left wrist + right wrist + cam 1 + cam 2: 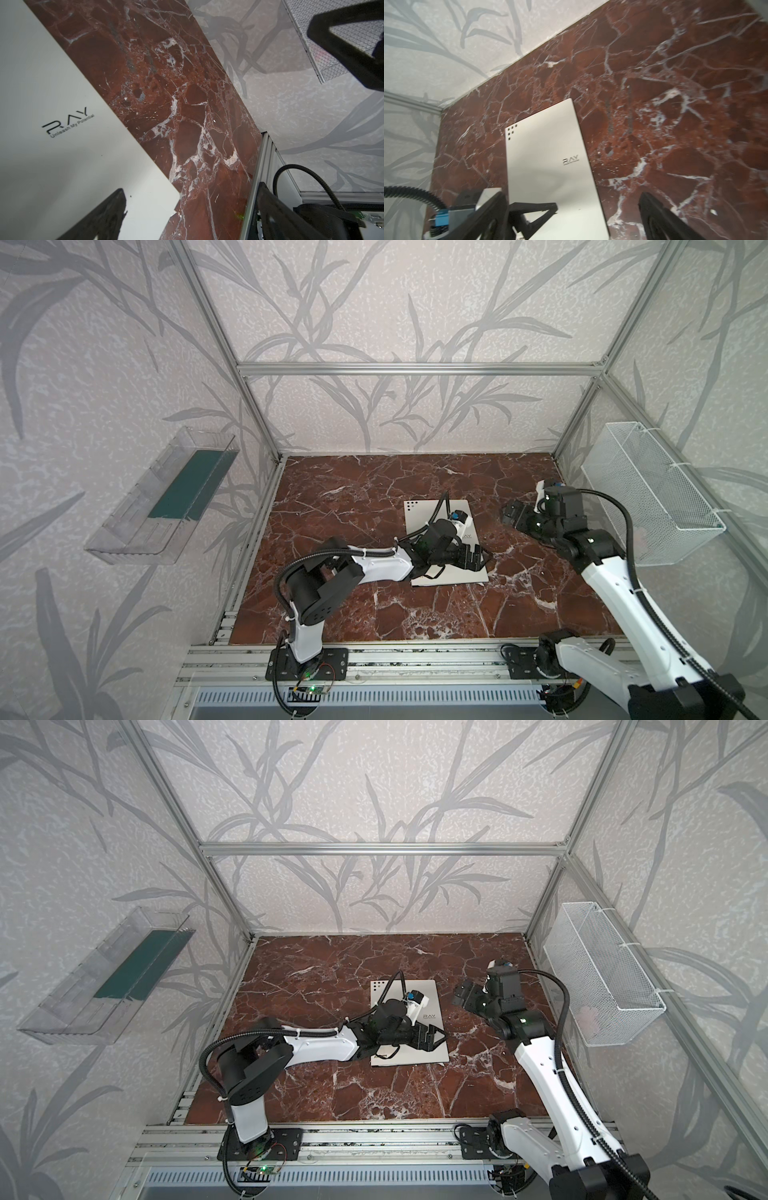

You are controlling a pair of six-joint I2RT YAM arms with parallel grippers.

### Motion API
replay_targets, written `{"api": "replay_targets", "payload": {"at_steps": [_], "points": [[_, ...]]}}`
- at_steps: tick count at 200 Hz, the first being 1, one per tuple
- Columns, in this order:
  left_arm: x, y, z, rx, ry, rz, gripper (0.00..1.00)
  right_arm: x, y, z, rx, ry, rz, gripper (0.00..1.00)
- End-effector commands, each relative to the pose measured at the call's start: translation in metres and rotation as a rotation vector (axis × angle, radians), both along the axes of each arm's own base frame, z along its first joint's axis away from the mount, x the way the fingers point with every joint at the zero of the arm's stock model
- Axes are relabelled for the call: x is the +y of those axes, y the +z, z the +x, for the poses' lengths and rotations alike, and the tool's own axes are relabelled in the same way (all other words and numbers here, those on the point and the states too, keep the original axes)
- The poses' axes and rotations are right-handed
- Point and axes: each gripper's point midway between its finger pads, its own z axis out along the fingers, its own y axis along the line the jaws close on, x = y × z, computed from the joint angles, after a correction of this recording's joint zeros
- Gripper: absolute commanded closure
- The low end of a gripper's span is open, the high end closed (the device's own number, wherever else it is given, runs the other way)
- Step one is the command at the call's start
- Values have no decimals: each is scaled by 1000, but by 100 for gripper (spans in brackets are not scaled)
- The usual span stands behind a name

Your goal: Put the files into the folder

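Red marble surface [374, 614] carries the closed folder [419, 522] near its middle. A white sliver, probably the files [422, 583], pokes out on the side toward the near edge. Left fingers [99, 218] hang spread and empty, low over the cover. Right fingers [660, 218] are spread and empty too, toward the right edge. With nothing pinning the cover, a low sweep could drag the folder and spill the files.

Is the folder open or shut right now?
Shut: the folder lies flat, pale logo cover facing up, with no black inside showing.
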Motion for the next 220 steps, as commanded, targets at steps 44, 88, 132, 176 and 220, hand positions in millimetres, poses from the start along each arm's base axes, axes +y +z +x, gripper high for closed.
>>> {"api": "replay_targets", "payload": {"at_steps": [44,88,132,176,220], "points": [[290,72,95,-182,811,318,1,-27,-8,16,-210,-34,-62,1],[446,63,97,-280,1232,584,1,-33,-31,30,-201,-19,-137,1],[504,39,100,-439,1333,690,1,-45,-57,36,-170,-40,-205,1],[528,23,104,-373,1369,706,3,-57,-75,33,-135,-58,-228,1],[529,0,97,-465,1369,722,1,-74,-82,28,-146,-100,-270,1]]}}
